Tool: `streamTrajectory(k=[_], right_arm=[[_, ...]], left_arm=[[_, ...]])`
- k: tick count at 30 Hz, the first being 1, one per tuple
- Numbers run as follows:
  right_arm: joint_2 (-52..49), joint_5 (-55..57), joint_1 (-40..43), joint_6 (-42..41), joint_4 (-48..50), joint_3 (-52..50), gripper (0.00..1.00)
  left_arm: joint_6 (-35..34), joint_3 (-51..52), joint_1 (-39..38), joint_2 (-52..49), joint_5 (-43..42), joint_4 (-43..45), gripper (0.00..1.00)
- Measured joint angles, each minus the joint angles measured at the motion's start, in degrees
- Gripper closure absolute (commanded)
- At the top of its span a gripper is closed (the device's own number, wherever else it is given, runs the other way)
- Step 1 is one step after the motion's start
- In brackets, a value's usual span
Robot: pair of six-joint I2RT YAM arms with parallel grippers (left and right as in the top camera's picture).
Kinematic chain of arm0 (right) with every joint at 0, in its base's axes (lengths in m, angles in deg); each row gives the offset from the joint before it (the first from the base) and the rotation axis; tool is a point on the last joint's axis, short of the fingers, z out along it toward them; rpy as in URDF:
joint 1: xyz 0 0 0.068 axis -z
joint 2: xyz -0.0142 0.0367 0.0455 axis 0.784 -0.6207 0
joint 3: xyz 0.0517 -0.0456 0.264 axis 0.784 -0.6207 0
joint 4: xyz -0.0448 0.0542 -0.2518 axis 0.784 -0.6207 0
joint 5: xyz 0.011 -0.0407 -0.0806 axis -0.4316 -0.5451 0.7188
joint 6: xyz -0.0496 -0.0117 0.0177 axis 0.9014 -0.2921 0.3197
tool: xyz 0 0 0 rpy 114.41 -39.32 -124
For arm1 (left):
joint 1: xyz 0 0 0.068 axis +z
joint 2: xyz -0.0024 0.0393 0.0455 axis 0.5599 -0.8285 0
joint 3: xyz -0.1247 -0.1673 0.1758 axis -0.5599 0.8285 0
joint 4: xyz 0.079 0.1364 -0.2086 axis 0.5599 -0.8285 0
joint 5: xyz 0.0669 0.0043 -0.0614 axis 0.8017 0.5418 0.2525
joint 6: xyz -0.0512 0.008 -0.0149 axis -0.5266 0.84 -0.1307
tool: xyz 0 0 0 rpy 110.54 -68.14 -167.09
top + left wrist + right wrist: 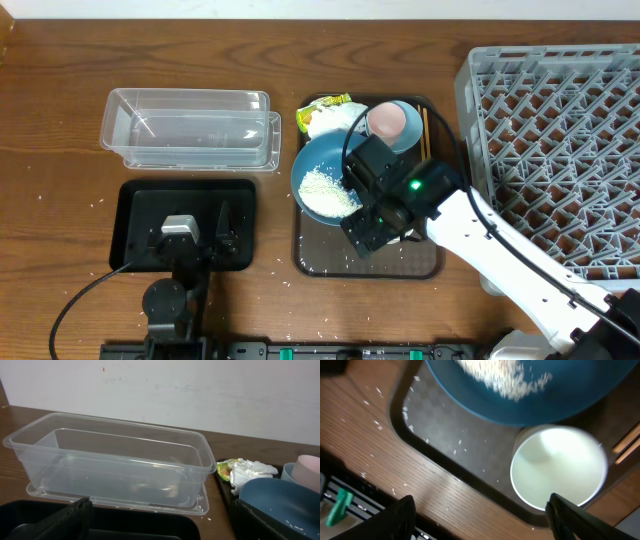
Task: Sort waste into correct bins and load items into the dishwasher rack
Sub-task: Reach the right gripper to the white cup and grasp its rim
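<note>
Right arm is over the brown serving tray point(445, 445) and the right pincer point(480, 507) is spread wide, holding nothing. Straight below the wrist camera sits the small white cup point(557, 467), upright, mouth open to the lens, tucked against the rim of the large dark-blue bowl point(520, 405) with its rice point(328, 190). Here's the catch: the cup isn't centred between the jaws. It crowds the finger on the chopsticks' point(626, 442) side, so my read is a sideways shift that way before any descent. It's round, so no axis to line up. The left pincer point(195, 232) rests over the black tray point(135, 215), well apart from the cup, and it is open. It's the right arm's pick, with the dishwasher rack point(560, 130) on its own side of the counter point(60, 120).
</note>
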Motion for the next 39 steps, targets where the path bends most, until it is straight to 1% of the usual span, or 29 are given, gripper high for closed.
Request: streamTrajectory(k=[1,2,4,13,20,27,29,33,36,39], right_arm=[[0.0,0.0,0.0,-0.2,0.3,-0.6,0.20],[0.0,-0.1,0.0,-0.4,0.8,-1.3,0.24],[0.0,-0.2,0.0,-0.8,1.8,-2.0,0.28],[-0.1,1.4,0.0,-1.4,9.1,-7.4,0.31],[-4.9,4.2,0.0,-1.5,11.0,-8.3,0.34],[-7.8,4.6,0.0,-1.5,10.1,-8.3,0.41],[-7.8,4.6,0.0,-1.5,9.3,-8.3,0.44],[-7.8,4.6,0.0,-1.4,6.9,-7.5,0.53],[-7.8,4.7,0.0,-1.5,6.4,-5.7,0.62],[-7.8,4.8,0.0,-1.7,6.6,-4.5,0.64]], left_arm=[[0.0,0.0,0.0,0.0,0.0,0.0,0.11],[0.0,0.0,0.0,0.0,0.0,0.0,0.11],[0.0,0.0,0.0,0.0,0.0,0.0,0.11],[0.0,0.0,0.0,0.0,0.0,0.0,0.11],[0.0,0.0,0.0,0.0,0.0,0.0,0.11],[0.0,0.0,0.0,0.0,0.0,0.0,0.11],[0.0,0.0,0.0,0.0,0.0,0.0,0.11],[0.0,0.0,0.0,0.0,0.0,0.0,0.11],[0.0,0.0,0.0,0.0,0.0,0.0,0.11],[0.0,0.0,0.0,0.0,0.0,0.0,0.11]])
